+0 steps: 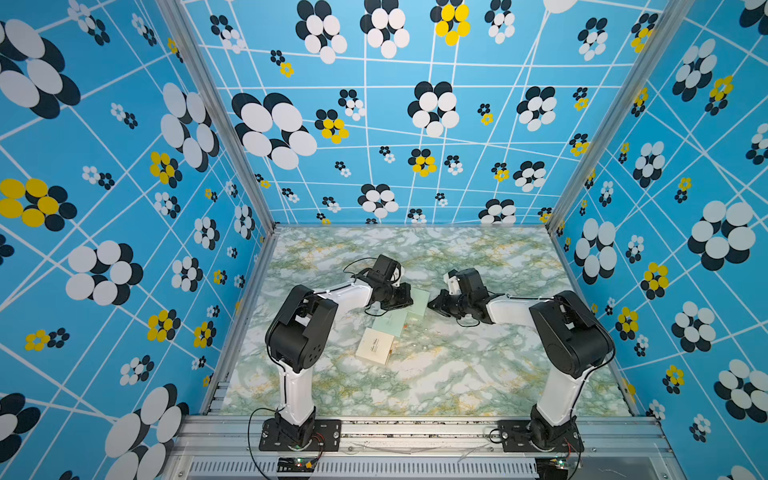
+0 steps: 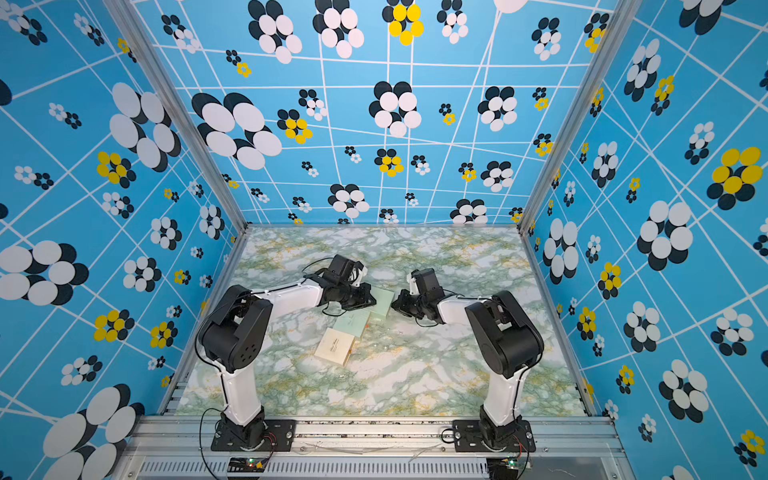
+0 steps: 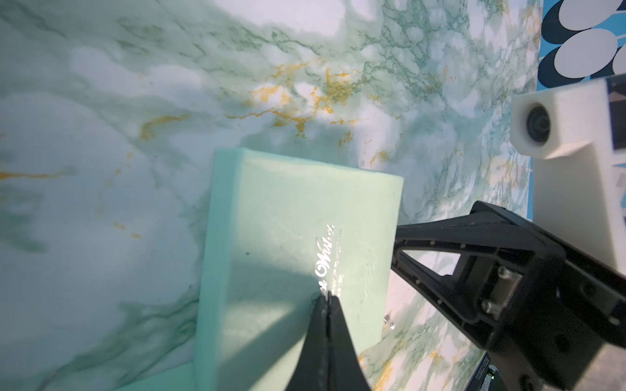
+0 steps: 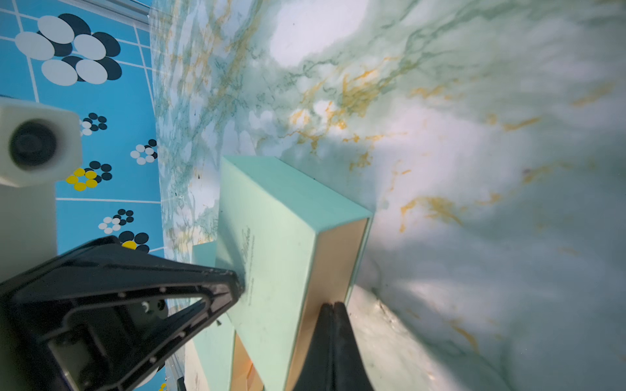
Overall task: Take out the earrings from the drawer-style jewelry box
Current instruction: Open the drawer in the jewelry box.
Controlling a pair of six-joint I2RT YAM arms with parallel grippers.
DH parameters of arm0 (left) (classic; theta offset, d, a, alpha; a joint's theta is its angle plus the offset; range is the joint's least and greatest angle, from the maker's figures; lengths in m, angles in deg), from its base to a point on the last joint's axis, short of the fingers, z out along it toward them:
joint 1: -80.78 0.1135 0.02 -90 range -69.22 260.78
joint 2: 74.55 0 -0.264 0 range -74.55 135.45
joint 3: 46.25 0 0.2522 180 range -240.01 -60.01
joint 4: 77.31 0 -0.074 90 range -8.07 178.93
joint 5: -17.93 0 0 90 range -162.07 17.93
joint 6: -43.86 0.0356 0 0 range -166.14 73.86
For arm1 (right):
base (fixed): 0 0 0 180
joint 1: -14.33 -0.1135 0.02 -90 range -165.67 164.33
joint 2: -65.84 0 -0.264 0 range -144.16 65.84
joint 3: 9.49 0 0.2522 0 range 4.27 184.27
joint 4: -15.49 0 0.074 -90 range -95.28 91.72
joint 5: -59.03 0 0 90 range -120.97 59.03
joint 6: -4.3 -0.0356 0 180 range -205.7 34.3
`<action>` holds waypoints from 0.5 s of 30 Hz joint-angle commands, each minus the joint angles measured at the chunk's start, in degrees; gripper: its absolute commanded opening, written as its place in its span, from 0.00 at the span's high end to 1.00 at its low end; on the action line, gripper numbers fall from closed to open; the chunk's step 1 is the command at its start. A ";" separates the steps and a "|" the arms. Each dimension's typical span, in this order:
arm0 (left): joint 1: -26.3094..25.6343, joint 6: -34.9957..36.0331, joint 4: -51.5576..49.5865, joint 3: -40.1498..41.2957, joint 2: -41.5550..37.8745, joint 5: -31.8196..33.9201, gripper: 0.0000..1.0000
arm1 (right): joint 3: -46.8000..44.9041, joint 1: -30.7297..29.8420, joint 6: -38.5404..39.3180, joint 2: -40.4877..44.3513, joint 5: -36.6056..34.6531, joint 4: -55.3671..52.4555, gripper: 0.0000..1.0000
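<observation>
Three small boxes are lying in a slanting row on the marble table [image 1: 457,395].

Nearest the arm bases, the cream box [image 1: 374,345] is sitting flat with its lettering up. Just beyond it, the middle mint box [image 1: 390,322] is lying close against it; contact or a gap, cannot tell.

To the right of these two, tiny glinting specks [image 2: 386,345] are showing on the bare marble, clear of the boxes. They are too small to make out in a top view.

Farther back, the far mint box [image 1: 419,299] is lying flat, and both arms are reaching in at it from either side.

- The left gripper [image 3: 327,299] is pressing its jaws together with nothing between them. Its tips are resting on the lid beside the silver lettering.
- The right gripper [image 4: 333,306] is likewise pinched closed and empty. Its tips are sitting against the tan open end of the same box.

One glinting earring piece [image 3: 389,321] is lying on the marble outside the box, just beside its long edge. It is sitting near the left gripper's tips, off toward the right gripper's finger, roughly between the two. Neither pincer is touching it.
</observation>
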 commanded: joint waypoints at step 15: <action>0.21 -0.90 -1.28 1.06 1.25 0.69 1.00 | -1.96 0.27 7.72 4.19 -4.87 -6.43 1.00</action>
